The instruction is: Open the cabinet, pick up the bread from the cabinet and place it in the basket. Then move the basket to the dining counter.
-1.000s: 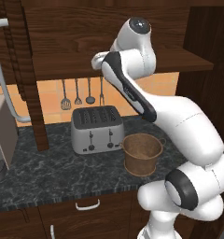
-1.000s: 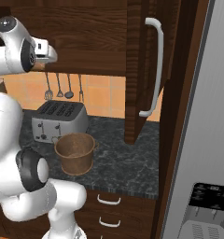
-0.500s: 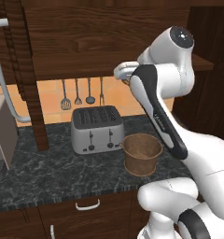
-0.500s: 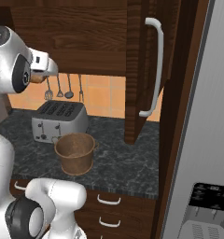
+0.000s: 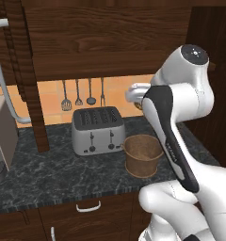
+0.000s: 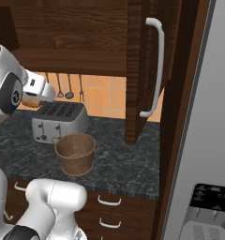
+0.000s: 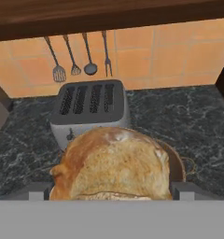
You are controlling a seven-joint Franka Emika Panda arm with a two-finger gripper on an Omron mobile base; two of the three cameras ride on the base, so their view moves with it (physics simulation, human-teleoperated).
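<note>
Holding the bread point(image 7: 111, 163) between its closed fingers, the gripper point(image 7: 111, 193) hung above the basket point(image 5: 142, 155), and the hand camera looked past the loaf to a sliver of basket rim point(image 7: 177, 163) behind it. That line-up suggested the loaf was being carried over the basket so that it could be let go straight into the open mouth. In the right base view the bread point(image 6: 31, 101) sat well above the basket point(image 6: 76, 153) and a little off toward the toaster side, so by my reading some lowering and centring remained before release.

The basket stood upright on the black granite worktop point(image 5: 49, 174), just in front of the 4-slot toaster point(image 5: 97, 129) and to its right, near but apart from it. Behind the toaster, 4 utensils point(image 5: 82, 94) hung on the orange tiled wall point(image 7: 170, 56). Above the basket, the cabinet point(image 6: 86, 33) had its doors swung outward, the handle point(image 6: 154, 70) of 1 door facing the camera, which is why the shelf could be reached
</note>
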